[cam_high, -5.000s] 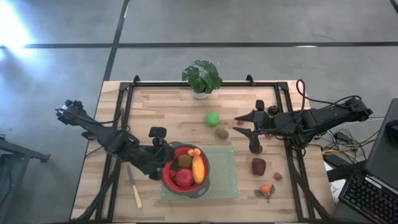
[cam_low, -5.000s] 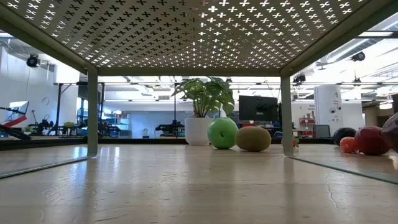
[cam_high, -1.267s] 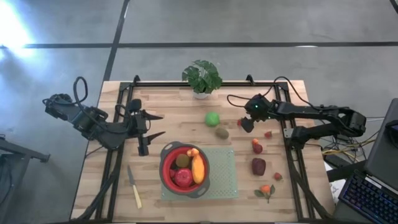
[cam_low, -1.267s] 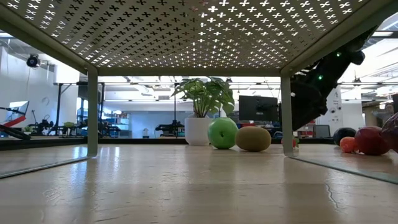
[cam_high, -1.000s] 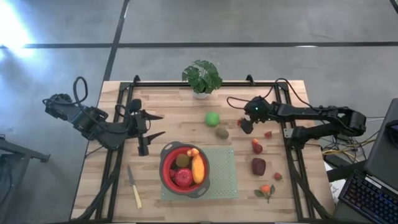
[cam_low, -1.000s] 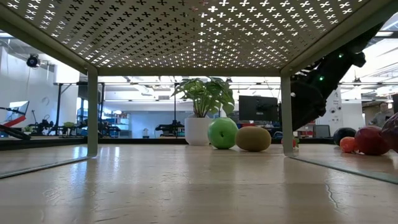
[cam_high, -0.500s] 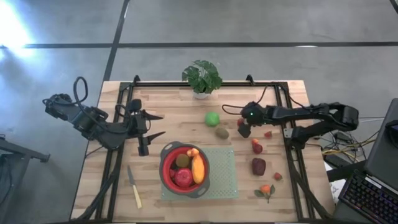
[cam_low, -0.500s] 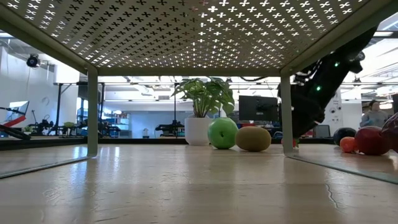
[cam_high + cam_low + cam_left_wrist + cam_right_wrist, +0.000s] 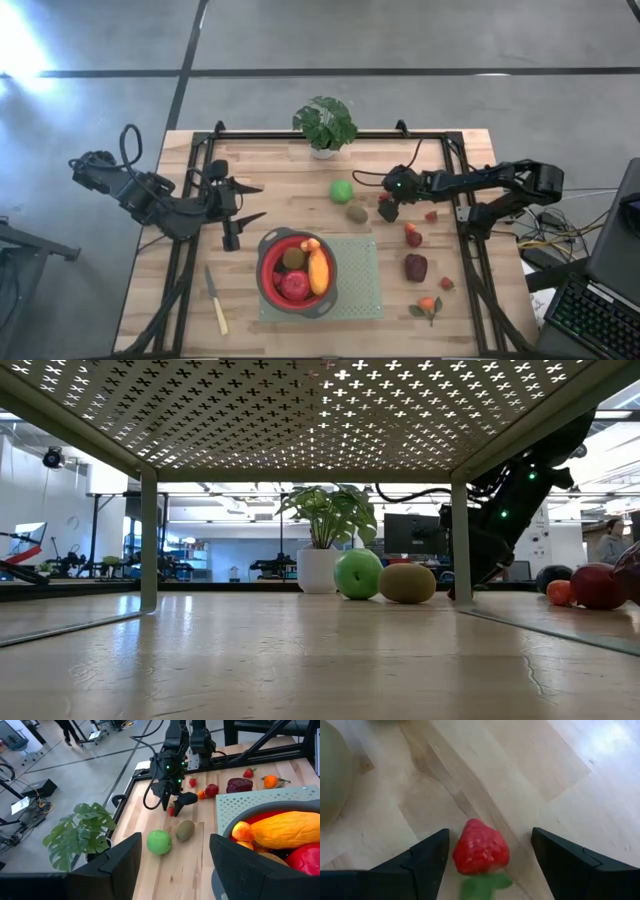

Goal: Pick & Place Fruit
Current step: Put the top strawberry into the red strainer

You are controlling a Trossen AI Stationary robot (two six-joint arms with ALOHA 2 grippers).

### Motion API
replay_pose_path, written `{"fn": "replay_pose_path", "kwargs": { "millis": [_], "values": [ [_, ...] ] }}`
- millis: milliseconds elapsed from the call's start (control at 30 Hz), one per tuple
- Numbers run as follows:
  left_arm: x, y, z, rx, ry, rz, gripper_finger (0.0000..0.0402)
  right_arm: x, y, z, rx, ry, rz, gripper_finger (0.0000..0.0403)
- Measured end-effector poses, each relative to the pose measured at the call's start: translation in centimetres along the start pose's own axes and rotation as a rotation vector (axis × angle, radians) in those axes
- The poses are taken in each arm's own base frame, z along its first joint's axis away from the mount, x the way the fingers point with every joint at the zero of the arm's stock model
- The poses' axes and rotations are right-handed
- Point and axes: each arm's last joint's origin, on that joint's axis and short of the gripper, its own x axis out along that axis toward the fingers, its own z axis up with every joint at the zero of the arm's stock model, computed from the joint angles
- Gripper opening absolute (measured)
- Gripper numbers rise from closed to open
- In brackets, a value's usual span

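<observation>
A small red strawberry (image 9: 481,847) lies on the wooden table (image 9: 280,170), right of the brown kiwi (image 9: 357,213) and the green ball (image 9: 342,190). My right gripper (image 9: 490,865) is low over the strawberry and open, one finger on either side of it with a small gap on each. The same gripper (image 9: 386,207) slants down in the high view. A red bowl (image 9: 270,285) on a green mat (image 9: 360,285) holds an orange elongated piece (image 9: 319,270), a red apple (image 9: 294,286) and other fruit. My left gripper (image 9: 255,201) waits open, raised at the bowl's far left.
More fruit lies at the right: a tiny red piece (image 9: 431,215), a red-orange one (image 9: 412,235), a dark-red lump (image 9: 416,267), another red one (image 9: 446,283) and an orange one (image 9: 428,304). A potted plant (image 9: 325,122) stands at the far edge, a knife (image 9: 217,300) near left.
My right gripper has sunk toward the table and gone a little toward the table's left, coming down around the strawberry. The fruit has stayed where it was.
</observation>
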Motion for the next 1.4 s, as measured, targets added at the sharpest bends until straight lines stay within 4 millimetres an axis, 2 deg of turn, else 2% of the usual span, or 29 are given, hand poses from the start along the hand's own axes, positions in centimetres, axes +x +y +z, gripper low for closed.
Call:
{"fn": "replay_pose_path", "kwargs": {
  "millis": [600,700,933,1200,1400],
  "values": [
    [0.0,0.0,-0.1,-0.022,0.002,0.0,0.0239,-1.0,0.0,0.0,-0.038,-0.004,0.023,0.0127],
    [0.2,-0.2,-0.3,-0.02,0.009,0.001,0.0239,-1.7,0.0,0.3,-0.051,-0.037,0.029,0.0125],
    [1.1,-0.8,-1.3,0.061,0.046,0.006,0.0239,-4.4,-0.1,0.9,-0.046,-0.133,0.044,0.0156],
    [1.6,-1.4,-1.2,0.134,0.038,0.005,0.0239,-8.6,0.9,1.3,-0.073,-0.331,0.124,0.0125],
    [2.1,-1.9,-0.5,0.181,-0.006,0.002,0.0238,-12.0,2.2,0.9,-0.074,-0.48,0.246,0.0147]
  ]
}}
